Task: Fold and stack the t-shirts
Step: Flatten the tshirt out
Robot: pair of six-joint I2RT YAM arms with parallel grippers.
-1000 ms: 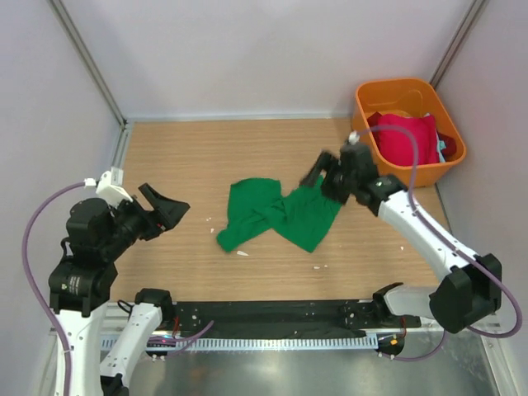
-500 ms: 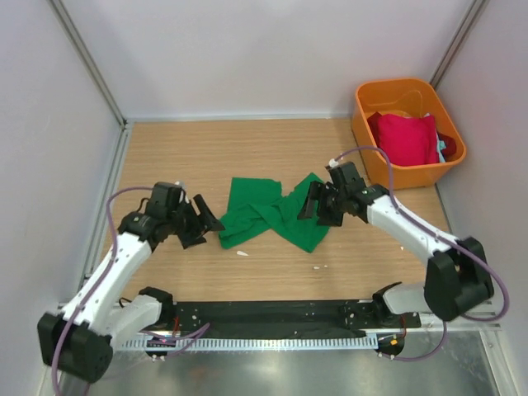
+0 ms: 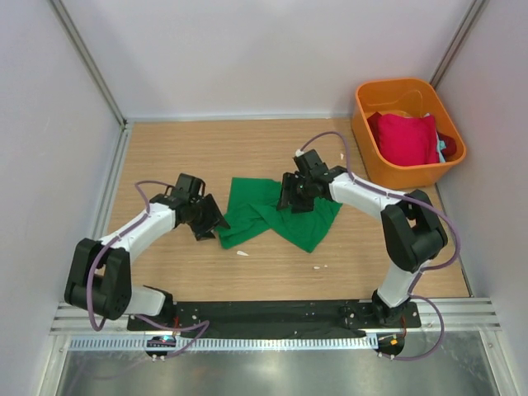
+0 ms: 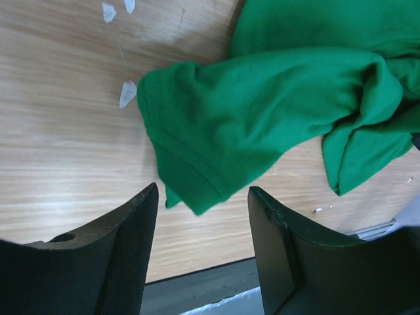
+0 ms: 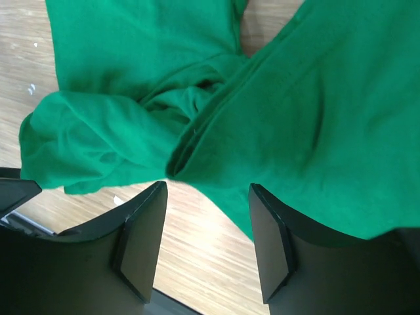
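Nothing is folded or stacked yet. The green shirt (image 3: 276,216) lies crumpled and twisted on the table (image 3: 165,148), its hemmed corner right in front of the left gripper (image 4: 200,197) and its bunched middle just below the right gripper (image 5: 207,187). Both grippers have their fingers spread apart, gripping nothing. The red shirt (image 3: 406,139) sits in the orange bin (image 3: 369,144), well off to the right gripper's outer side, so I judge the whole job lies ahead: spreading, folding, stacking.
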